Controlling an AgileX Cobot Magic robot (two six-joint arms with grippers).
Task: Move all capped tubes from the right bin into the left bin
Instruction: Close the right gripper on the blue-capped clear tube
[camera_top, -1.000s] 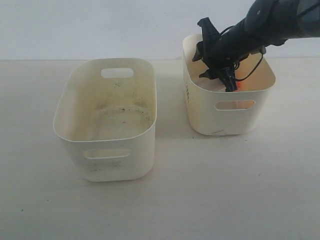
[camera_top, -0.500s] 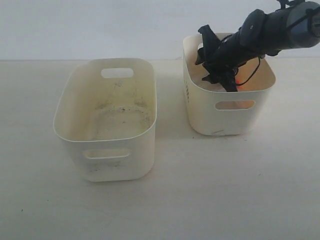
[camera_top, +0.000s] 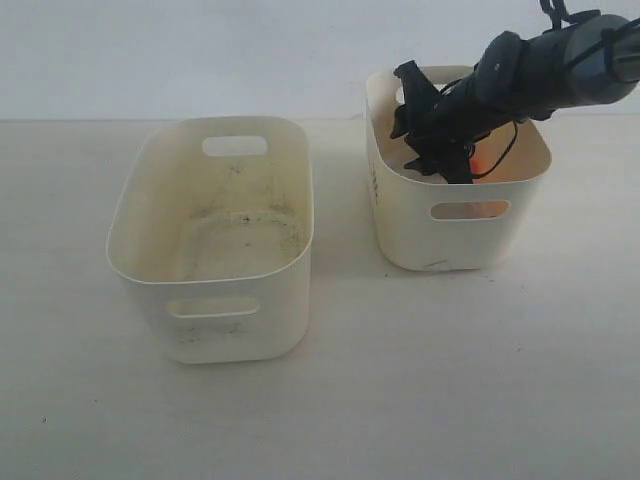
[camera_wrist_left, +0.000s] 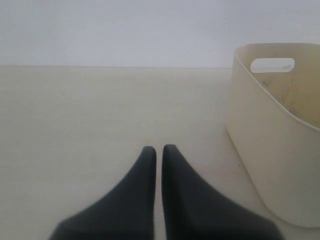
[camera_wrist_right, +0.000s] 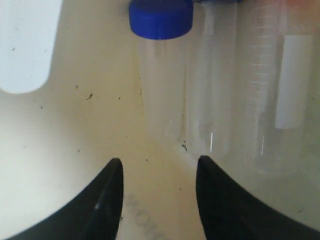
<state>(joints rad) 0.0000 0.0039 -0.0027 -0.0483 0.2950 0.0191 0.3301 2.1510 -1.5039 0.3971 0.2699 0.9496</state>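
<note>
Two cream plastic bins stand apart on a pale table (camera_top: 420, 380), seen from the front. Farthest left, outside the exterior view, the left gripper (camera_wrist_left: 159, 150) hangs low over bare table near the left bin (camera_top: 230, 315); its two dark fingers are pressed together with only a thin slit between them, and they carry nothing. The left bin has dark grime smeared across its floor; I can see no tubes in it.

Further right, the right bin (camera_top: 400, 230) has the right arm (camera_top: 540, 70) reaching down into it. The right gripper (camera_wrist_right: 159, 162) is low inside, jaws spread apart, with only stained bin floor between them. Just ahead of its tips lie the capped tubes (camera_wrist_right: 220, 90), clear bodies packed side by side and touching. One blue-capped tube (camera_wrist_right: 161, 17) is nearest the gap; an orange-red cap (camera_top: 479, 165) glows inside the bin in the exterior view.

Risks, as I judge them:
- The tubes lie so close together that closing could catch two at once, or pinch one off-centre; the slick round body could then squirt sideways.
- The tips seem short of the nearest tube, so closing here would likely grab nothing.
- A careless push forward could shove the whole row against the bin wall.
- A weak hold could drop a tube onto the table between the bins.
</note>
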